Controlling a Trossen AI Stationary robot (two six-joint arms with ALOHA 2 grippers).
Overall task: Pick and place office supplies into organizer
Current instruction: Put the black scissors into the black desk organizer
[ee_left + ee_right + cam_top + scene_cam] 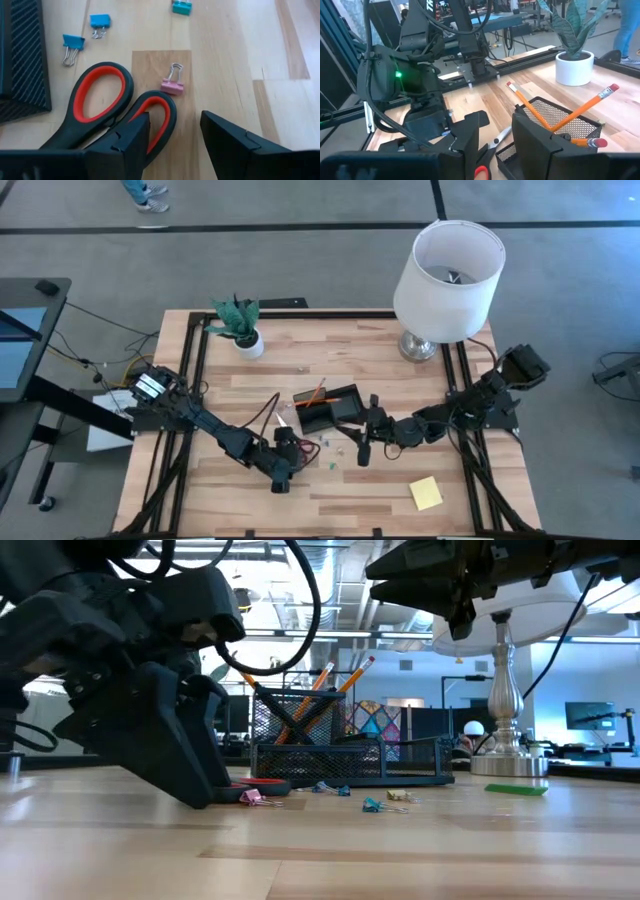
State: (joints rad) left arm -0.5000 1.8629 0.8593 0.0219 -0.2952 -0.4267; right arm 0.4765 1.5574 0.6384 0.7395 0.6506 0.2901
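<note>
Left gripper [172,137] down low at the worktop [235,60], fingers spread fairly wide with a clear gap between them, nothing held. One finger [127,140] sits over the edge of the smaller handle loop of the red-handled scissors [107,107], which lie flat on the wood just beside the black mesh organizer [22,60]. Hard to tell whether that finger actually touches the handle.

Pink binder clip [172,86] right next to the scissor handles, just ahead of the gap between the fingers. Two blue clips [73,42] a bit farther out near the organizer wall, a teal clip [181,6] beyond those.

Right gripper [495,135] hanging above the organizer's near side, fingers apart by a narrow gap, nothing between them. Three orange pencils [590,107] leaning crossed in the organizer's tall cup compartment, erasers up.

From above: organizer [330,408] mid-worktop, both arms meeting just in front of it. Yellow sticky-note pad [425,493] well apart near the front right. Potted plant [240,325] and white-shaded lamp [447,275] along the back. Flat green block [516,789] visible low on the worktop near the lamp base.
</note>
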